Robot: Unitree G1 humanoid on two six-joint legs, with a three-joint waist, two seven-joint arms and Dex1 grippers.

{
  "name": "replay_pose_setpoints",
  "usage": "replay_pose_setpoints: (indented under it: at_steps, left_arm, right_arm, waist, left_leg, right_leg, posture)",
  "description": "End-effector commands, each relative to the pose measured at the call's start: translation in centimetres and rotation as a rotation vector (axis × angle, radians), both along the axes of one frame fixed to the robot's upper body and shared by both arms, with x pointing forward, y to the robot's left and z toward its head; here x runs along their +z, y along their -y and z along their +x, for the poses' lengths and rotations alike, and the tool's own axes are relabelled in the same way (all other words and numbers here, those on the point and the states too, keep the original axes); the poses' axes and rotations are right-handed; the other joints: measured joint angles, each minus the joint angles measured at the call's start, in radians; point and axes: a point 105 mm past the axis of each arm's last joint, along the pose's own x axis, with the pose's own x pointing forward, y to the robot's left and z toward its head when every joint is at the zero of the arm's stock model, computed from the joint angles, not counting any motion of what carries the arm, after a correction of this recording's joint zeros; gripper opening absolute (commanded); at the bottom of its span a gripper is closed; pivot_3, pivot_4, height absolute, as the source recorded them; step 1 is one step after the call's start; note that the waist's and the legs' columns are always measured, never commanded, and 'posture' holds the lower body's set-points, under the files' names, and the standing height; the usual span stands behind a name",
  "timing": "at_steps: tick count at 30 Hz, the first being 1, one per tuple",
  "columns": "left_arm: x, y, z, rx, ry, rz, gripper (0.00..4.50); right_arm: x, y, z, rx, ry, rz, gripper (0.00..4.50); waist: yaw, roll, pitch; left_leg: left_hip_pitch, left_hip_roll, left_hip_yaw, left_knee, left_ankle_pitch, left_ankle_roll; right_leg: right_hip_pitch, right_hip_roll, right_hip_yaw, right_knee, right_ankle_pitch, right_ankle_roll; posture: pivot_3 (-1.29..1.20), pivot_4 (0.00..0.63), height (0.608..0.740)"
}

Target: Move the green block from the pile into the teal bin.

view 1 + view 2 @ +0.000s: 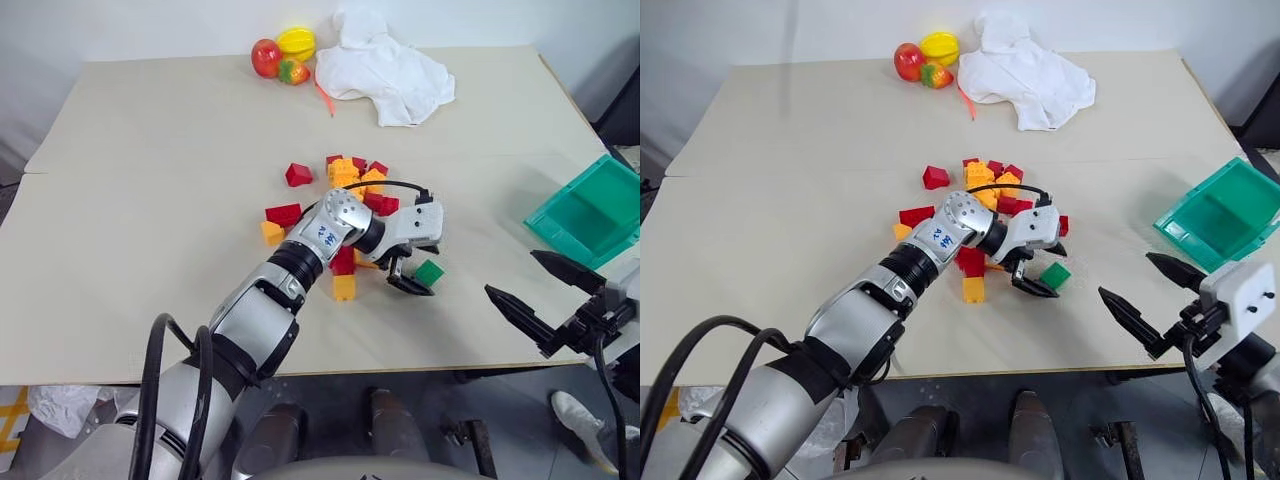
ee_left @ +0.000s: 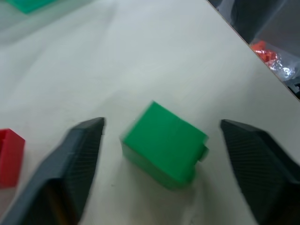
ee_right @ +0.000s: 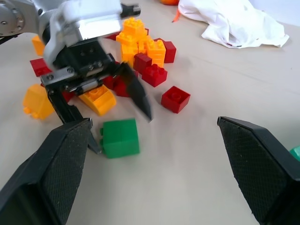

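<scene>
- Left gripper reaches across from the robot's left, angled down at the table beside the pile, its two black fingers spread wide on either side of the green block without touching it.
- Right gripper hangs level near the table's front edge, fingers spread, holding nothing.
- Green block lies on the beige table, just beside the pile's near edge, well apart from the teal bin.
- Teal bin, a low-walled translucent plastic tray, sits at the table's right edge; its visible part looks empty.
- Pile bricks are studded red and yellow-orange plastic.
</scene>
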Motion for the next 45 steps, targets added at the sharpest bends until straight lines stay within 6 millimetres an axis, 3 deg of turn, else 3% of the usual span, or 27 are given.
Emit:
replay_pose_setpoints:
  at_steps: [1, 7, 10, 16, 19, 22, 28, 34, 42, 45]
  left_arm:
    - [3.3, -1.3, 1.0, -0.001, 0.095, -0.165, 4.48]
    - [4.6, -6.4, 1.9, 0.015, 0.056, -0.252, 4.48]
    - [4.7, -8.4, 2.0, 0.035, 0.012, -0.275, 4.48]
    - [4.2, -13.3, 0.9, 0.06, -0.034, -0.385, 4.48]
    - [3.9, -16.2, -0.5, 0.058, -0.089, -0.455, 4.48]
    - [4.4, -17.6, -1.4, 0.062, -0.115, -0.531, 4.48]
    - [2.7, -21.4, -4.3, 0.116, -0.036, -0.445, 4.48]
    - [2.9, -21.6, -6.0, 0.17, -0.036, -0.481, 4.48]
    - [3.0, -20.9, -6.8, 0.165, -0.06, -0.503, 4.48]
    - [3.0, -20.8, -7.0, 0.157, -0.07, -0.503, 4.5]
  right_arm:
    - [1.4, -0.6, -1.1, 0.002, 0.019, -0.037, 4.5]
    - [1.3, -0.4, -3.6, 0.005, -0.103, -0.112, 4.5]
    - [0.9, -1.0, -3.8, 0.03, -0.159, -0.11, 4.5]
    - [-0.7, -4.4, -0.2, 0.148, -0.233, -0.103, 4.5]
    - [-2.4, -5.6, 2.7, 0.178, -0.297, -0.109, 4.5]
    - [-3.2, -6.2, 4.3, 0.183, -0.327, -0.122, 4.5]
    - [-5.1, -7.0, 7.6, 0.171, -0.387, -0.167, 4.5]
    - [-6.2, -7.0, 8.3, 0.185, -0.43, -0.219, 4.5]
    - [-6.8, -6.9, 8.2, 0.21, -0.444, -0.256, 4.5]
    - [-6.2, -6.7, 8.3, 0.204, -0.413, -0.242, 3.66]
  waist:
    - [-0.002, 0.0, 0.0]
    - [0.002, 0.0, 0.0]
    - [0.002, 0.0, 0.0]
    - [-0.009, -0.001, 0.001]
    - [-0.009, -0.001, 0.002]
    - [-0.001, -0.001, 0.002]
    - [-0.008, -0.001, 0.001]
    - [0.004, -0.001, 0.001]
    - [-0.004, 0.0, 0.001]
    - [-0.005, 0.0, 0.001]
  left_leg:
    - [0.0, 0.0, 0.0, 0.0, 0.0, 0.0]
    - [0.001, 0.0, 0.001, 0.0, 0.0, 0.0]
    - [0.001, 0.0, 0.001, 0.0, -0.001, 0.001]
    - [0.003, 0.002, 0.003, 0.0, 0.0, 0.001]
    - [0.004, 0.003, 0.003, 0.0, 0.0, 0.001]
    - [0.003, 0.002, 0.003, 0.0, 0.0, 0.001]
    - [-0.002, 0.002, -0.002, 0.004, -0.001, 0.001]
    - [-0.002, 0.002, -0.003, 0.005, -0.002, 0.001]
    - [-0.002, 0.003, -0.002, 0.005, -0.002, 0.001]
    - [-0.002, 0.003, -0.002, 0.005, -0.002, 0.001]
  right_leg:
    - [0.0, 0.0, 0.0, 0.0, 0.0, 0.0]
    - [0.0, 0.0, 0.001, 0.0, 0.0, 0.0]
    - [0.001, 0.0, 0.001, 0.001, 0.001, 0.001]
    - [0.002, 0.001, 0.003, 0.001, 0.003, 0.0]
    - [0.001, 0.001, 0.002, -0.001, 0.003, -0.001]
    - [0.001, 0.001, 0.003, -0.002, 0.003, -0.002]
    - [0.0, 0.0, -0.003, -0.002, 0.003, -0.002]
    - [0.001, 0.0, -0.005, -0.002, 0.003, -0.002]
    - [0.001, 0.001, -0.004, -0.002, 0.004, -0.002]
    - [0.001, 0.001, -0.004, -0.002, 0.004, -0.002]
  posture:
    - [0.0, 0.15, 0.74]
    - [0.0, 0.15, 0.74]
    - [0.0, 0.15, 0.74]
    - [0.0, 0.15, 0.74]
    - [0.0, 0.15, 0.74]
    - [0.0, 0.15, 0.74]
    - [0.0, 0.15, 0.74]
    - [0.0, 0.15, 0.74]
    - [0.0, 0.15, 0.74]
    - [0.0, 0.15, 0.74]
